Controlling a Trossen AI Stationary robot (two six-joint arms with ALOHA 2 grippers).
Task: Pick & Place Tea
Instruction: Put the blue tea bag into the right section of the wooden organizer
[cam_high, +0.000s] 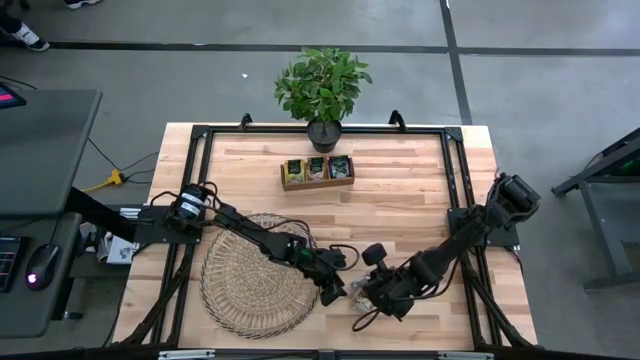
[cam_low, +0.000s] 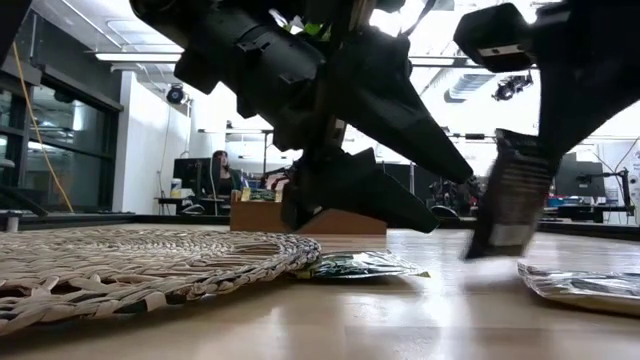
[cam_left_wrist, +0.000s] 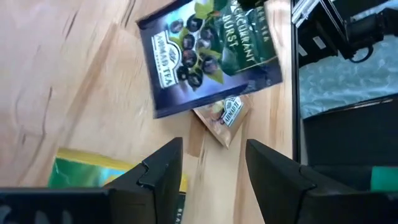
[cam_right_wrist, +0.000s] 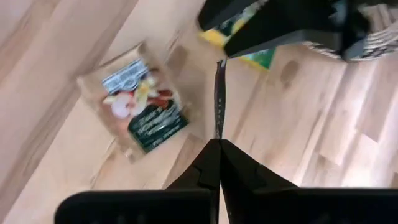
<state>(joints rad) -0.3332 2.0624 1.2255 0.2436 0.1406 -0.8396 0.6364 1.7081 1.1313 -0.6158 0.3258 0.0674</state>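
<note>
My right gripper (cam_right_wrist: 219, 142) is shut on a dark navy tea sachet (cam_low: 508, 195), which the right wrist view shows edge-on (cam_right_wrist: 217, 93). In the left wrist view the same sachet (cam_left_wrist: 208, 56) shows its printed face above a pale sachet (cam_left_wrist: 225, 117) that lies flat on the table. My left gripper (cam_left_wrist: 214, 146) is open and touches nothing. It hovers by the wicker mat's (cam_high: 250, 275) right edge, over a yellow-green sachet (cam_left_wrist: 93, 169) lying flat on the wood. A small wooden tray (cam_high: 317, 171) near the far edge holds more sachets. My right gripper pinches the dark sachet between its two fingers by one edge (cam_right_wrist: 217, 127). The fingers come from above, slanting down. The sachet hangs tilted below the fingers (cam_low: 515, 145) and its lower end (cam_low: 492, 245) seems just clear of the table.
A potted plant (cam_high: 322, 90) stands behind the tray at the far edge. The pale sachet (cam_right_wrist: 140, 106) lies right under the held one, and the yellow-green sachet (cam_low: 360, 265) lies beside the mat. A black frame (cam_high: 455, 180) borders the table. A person (cam_low: 217, 172) sits far behind.
</note>
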